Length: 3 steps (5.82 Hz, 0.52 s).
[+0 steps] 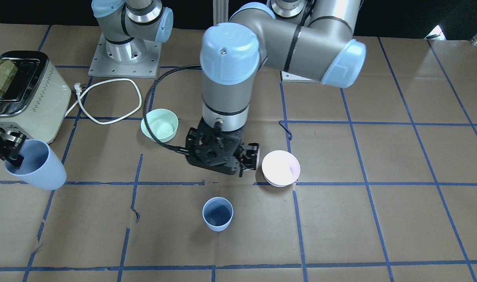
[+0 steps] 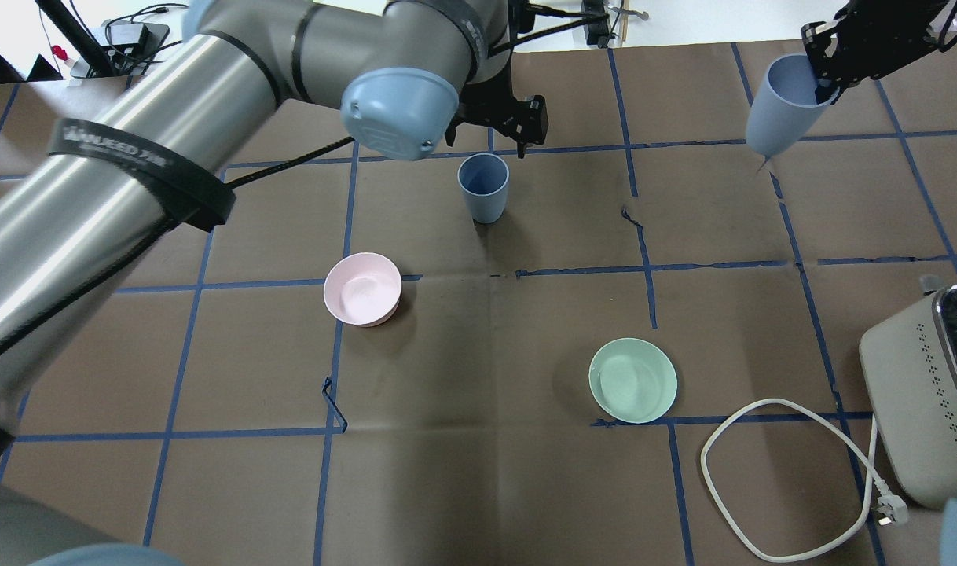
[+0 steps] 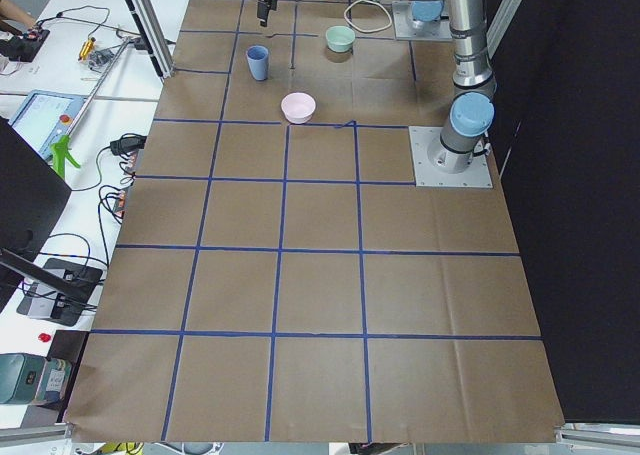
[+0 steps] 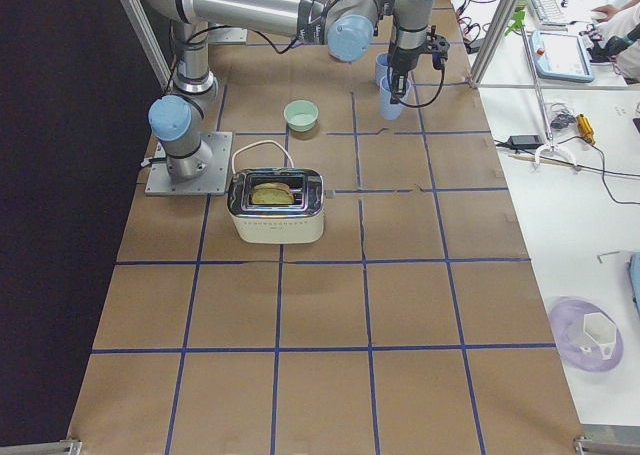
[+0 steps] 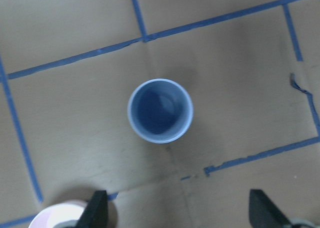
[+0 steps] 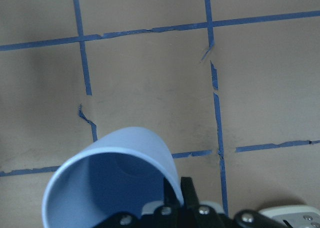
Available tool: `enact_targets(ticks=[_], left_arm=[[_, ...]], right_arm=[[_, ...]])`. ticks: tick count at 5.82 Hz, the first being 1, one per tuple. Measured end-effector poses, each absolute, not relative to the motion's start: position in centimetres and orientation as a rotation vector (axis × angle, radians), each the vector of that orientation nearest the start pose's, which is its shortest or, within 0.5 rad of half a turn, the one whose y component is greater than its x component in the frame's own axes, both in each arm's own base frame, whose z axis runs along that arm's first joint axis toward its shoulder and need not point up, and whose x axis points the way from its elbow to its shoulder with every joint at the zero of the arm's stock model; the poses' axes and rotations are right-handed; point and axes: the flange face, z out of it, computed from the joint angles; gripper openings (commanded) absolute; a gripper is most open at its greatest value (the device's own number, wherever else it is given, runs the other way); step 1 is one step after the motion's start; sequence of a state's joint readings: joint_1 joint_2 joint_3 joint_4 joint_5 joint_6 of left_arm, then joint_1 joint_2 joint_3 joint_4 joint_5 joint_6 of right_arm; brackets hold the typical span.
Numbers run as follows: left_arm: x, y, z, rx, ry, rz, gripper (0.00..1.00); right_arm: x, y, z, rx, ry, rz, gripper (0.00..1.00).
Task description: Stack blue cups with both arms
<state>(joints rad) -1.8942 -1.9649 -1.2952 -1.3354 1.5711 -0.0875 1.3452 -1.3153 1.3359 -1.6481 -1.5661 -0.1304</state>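
One blue cup stands upright on the brown table, also seen from above and in the left wrist view. My left gripper hangs open and empty above the table, just to the robot's side of this cup; its fingertips are spread wide. My right gripper is shut on the rim of the second blue cup and holds it tilted in the air, far off to the side. The right wrist view shows this cup's dark inside.
A pale pink bowl sits close beside my left gripper. A mint-green bowl lies toward the robot's base. A cream toaster with toast and its white cable stand near my right gripper.
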Motion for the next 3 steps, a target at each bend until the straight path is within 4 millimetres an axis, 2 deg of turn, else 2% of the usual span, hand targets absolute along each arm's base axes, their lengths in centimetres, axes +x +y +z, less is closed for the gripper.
enact_targets(ticks=[1, 2, 3], left_arm=[[-28.1, -57.3, 45.9, 0.264, 3.142, -0.096, 0.98], [-22.9, -55.4, 49.2, 0.164, 3.143, -0.045, 0.98], [-20.3, -52.7, 51.0, 0.112, 3.132, -0.027, 0.98]], right_arm=[[2.5, -62.4, 47.3, 0.164, 3.143, -0.129, 0.08], [6.3, -62.9, 47.3, 0.225, 3.133, -0.158, 0.08], [11.5, -63.8, 47.2, 0.288, 3.115, -0.180, 0.08]])
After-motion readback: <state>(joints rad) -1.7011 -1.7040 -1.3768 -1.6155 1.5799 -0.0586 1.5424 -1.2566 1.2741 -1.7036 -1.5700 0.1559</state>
